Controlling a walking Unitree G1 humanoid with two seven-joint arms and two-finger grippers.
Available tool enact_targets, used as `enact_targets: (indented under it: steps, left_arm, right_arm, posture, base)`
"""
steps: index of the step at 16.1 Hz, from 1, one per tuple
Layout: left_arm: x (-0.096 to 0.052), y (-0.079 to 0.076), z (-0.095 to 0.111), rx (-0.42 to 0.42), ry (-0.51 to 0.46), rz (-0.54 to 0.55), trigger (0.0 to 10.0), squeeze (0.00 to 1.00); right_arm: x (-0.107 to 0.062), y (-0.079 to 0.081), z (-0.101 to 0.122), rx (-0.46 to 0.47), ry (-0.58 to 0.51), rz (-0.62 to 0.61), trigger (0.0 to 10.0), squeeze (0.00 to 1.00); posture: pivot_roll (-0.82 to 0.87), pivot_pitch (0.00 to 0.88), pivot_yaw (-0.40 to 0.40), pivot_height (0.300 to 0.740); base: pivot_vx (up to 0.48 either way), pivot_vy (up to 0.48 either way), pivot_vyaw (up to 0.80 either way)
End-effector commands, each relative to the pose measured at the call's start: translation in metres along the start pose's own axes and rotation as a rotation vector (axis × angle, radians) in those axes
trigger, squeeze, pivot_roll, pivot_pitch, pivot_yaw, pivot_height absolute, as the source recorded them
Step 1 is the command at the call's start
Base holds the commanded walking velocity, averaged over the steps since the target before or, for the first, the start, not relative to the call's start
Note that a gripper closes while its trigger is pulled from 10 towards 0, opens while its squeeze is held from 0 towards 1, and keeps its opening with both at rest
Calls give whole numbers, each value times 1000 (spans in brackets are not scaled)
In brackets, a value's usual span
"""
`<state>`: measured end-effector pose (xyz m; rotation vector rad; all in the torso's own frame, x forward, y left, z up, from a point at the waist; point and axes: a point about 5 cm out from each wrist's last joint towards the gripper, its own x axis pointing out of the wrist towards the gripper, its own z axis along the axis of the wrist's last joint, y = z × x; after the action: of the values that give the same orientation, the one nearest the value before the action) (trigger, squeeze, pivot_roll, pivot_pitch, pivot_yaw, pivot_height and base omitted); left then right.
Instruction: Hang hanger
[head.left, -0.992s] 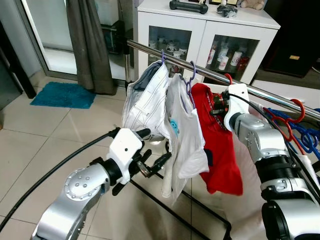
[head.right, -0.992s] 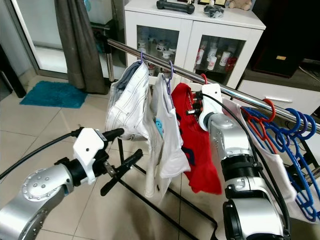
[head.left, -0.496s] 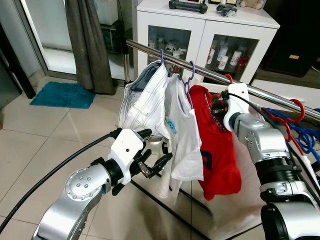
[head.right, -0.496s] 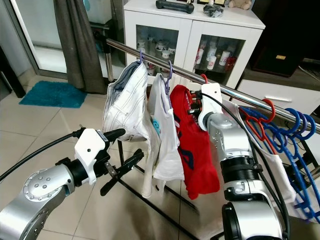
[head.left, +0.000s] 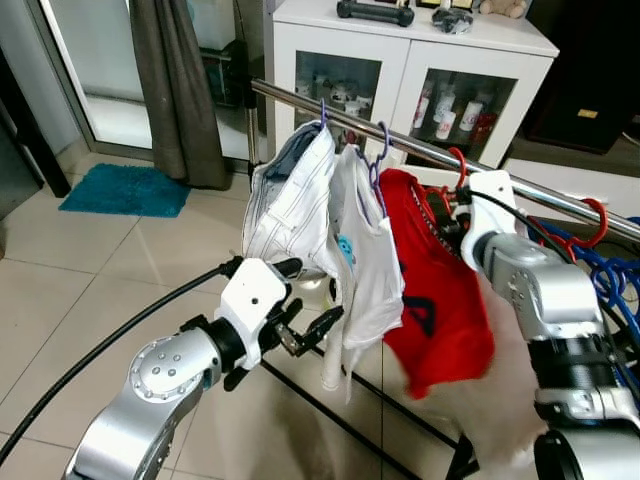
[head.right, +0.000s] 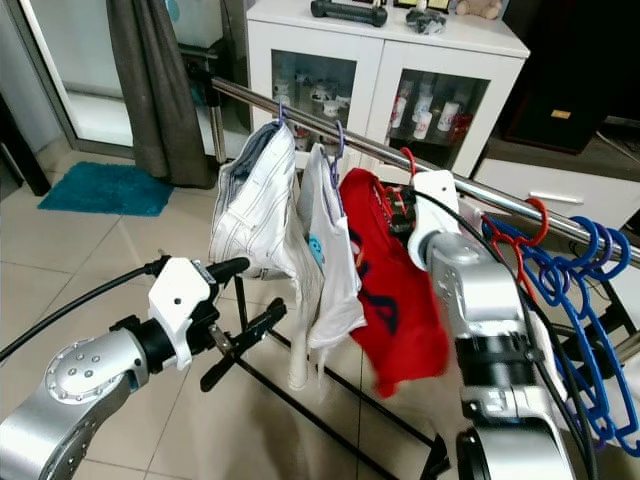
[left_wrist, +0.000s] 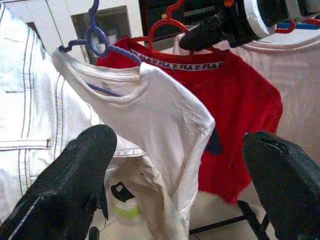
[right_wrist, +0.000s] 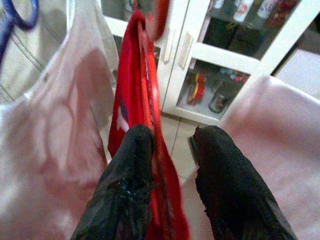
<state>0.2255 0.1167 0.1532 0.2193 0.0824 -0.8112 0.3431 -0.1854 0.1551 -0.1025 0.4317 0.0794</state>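
A red hanger (head.left: 457, 160) hooks over the steel rail (head.left: 410, 146) and carries a red shirt (head.left: 435, 300), which is blurred and swung out to the right. My right gripper (right_wrist: 170, 145) is up at the hanger's neck (right_wrist: 150, 100), open, with one finger on each side of the red hanger. Left of it hang a white t-shirt (head.left: 365, 250) on a purple hanger and pale jeans (head.left: 295, 200). My left gripper (head.left: 310, 298) is held low in front of the jeans, open and holding nothing.
Empty blue hangers (head.left: 612, 272) and a red hanger (head.left: 597, 215) hang at the rail's right end over a pale garment (left_wrist: 300, 75). A white glass-door cabinet (head.left: 420, 60) stands behind. The rack's black base bar (head.left: 350, 410) crosses the tiled floor. A blue mat (head.left: 125, 190) lies left.
My right arm has shifted right along the rail. The red shirt has swung, its hem lifting to the right. The left arm has hardly moved.
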Motion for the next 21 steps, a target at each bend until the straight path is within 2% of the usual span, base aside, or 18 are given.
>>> enact_targets:
  steps: [1, 6, 7, 8, 9, 11, 12, 21]
  left_arm:
    - [1, -2, 2, 16, -11, -3, 10000, 184]
    - [2, -2, 2, 19, -14, -2, 10000, 180]
    - [1, -2, 2, 20, -13, 1, 10000, 184]
    - [1, -2, 2, 19, -13, 3, 10000, 184]
    - [1, -2, 2, 20, -13, 4, 10000, 184]
    - [1, -2, 2, 19, -14, 6, 10000, 184]
    - [1, -2, 2, 19, -14, 7, 10000, 180]
    - [2, -1, 3, 20, -16, 6, 10000, 184]
  right_arm:
    - [-3, -6, 2, 12, 0, -18, 10000, 0]
    - [1, 2, 1, 23, 11, 3, 10000, 0]
    - [1, 3, 5, 27, -6, 8, 9020, 0]
    - [2, 4, 7, 29, -11, 10, 8627, 0]
    - [2, 4, 8, 30, -14, 13, 7765, 0]
    - [2, 5, 10, 33, -24, 18, 1843, 0]
    - [3, 5, 10, 35, -26, 16, 0, 0]
    - [3, 4, 5, 45, -6, 17, 0, 0]
  posture:
    - [85, 0, -67, 740]
    - [89, 0, -71, 740]
    - [92, 0, -76, 740]
    - [92, 0, -76, 740]
    - [92, 0, -77, 740]
    - [92, 0, -79, 740]
    - [92, 0, -79, 740]
    - [88, 0, -71, 740]
  base:
    - [0, 0, 0]
    - [0, 0, 0]
    - [0, 0, 0]
    - [0, 0, 0]
    - [0, 0, 0]
    - [0, 0, 0]
    - [0, 0, 0]
    - [0, 0, 0]
